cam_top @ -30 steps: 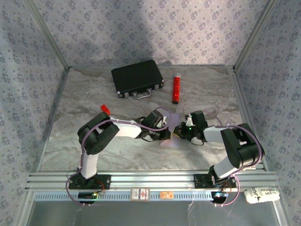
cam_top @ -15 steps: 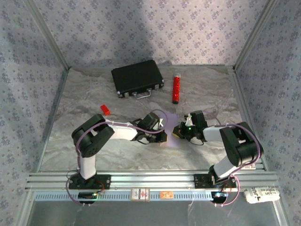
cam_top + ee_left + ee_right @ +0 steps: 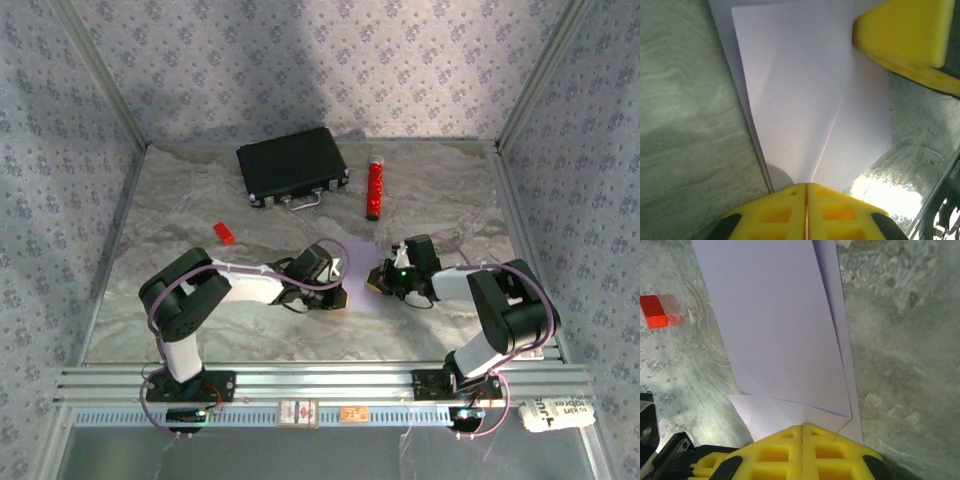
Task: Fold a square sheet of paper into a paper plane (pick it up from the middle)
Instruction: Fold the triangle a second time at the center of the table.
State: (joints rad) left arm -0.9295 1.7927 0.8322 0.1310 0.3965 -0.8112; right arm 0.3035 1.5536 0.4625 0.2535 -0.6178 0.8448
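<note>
Paper (image 3: 800, 90), creased, lies on the tabletop (image 3: 200, 200) between the closed left gripper (image 3: 806, 186) and closed right gripper (image 3: 802, 427). Left wrist view adds the right gripper's tip at its edge; right wrist view, a red block (image 3: 653, 311).

No text reads clearly. White tag (image 3: 556, 412) at lower right carries dark print, possibly letters, too blurred; two small front stickers (image 3: 298, 412) are equally illegible.
</note>
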